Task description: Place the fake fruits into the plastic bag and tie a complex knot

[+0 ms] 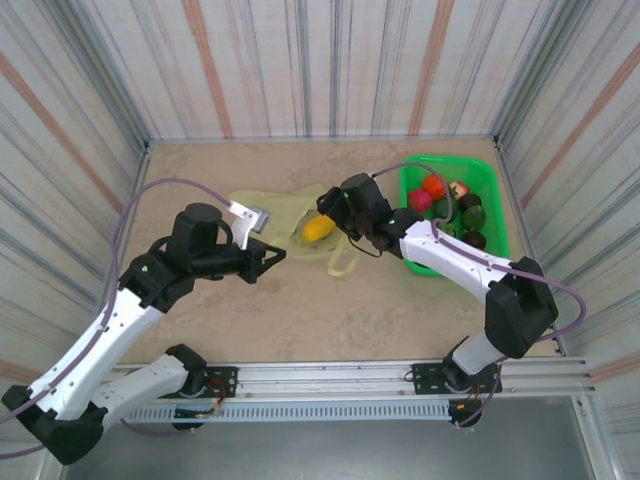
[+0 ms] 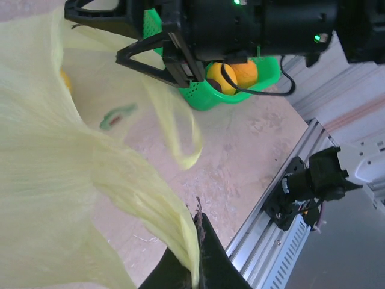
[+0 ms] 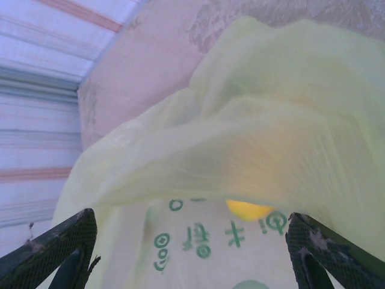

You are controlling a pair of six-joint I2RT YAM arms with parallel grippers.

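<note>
At 6 o'clock the left claw (image 2: pixel 198 256) pinches a fold of the thin translucent yellow-green plastic bag (image 2: pixel 66 198), which spreads from 7 to 11 o'clock. At 12 o'clock the black right claw (image 2: pixel 96 33) hangs, fingers spread, before a bright green mesh basket (image 2: pixel 207 99) holding two orange-yellow plastic fruits (image 2: pixel 246 72). Beige marbled tabletop (image 2: pixel 252 138) lies beneath.

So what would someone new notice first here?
The yellow-green bag spread mid-table, its edge pinched by the left end effector. A yellow fruit lies at its mouth, by the open right end effector. Far right, a green basket holds more fruits.
</note>
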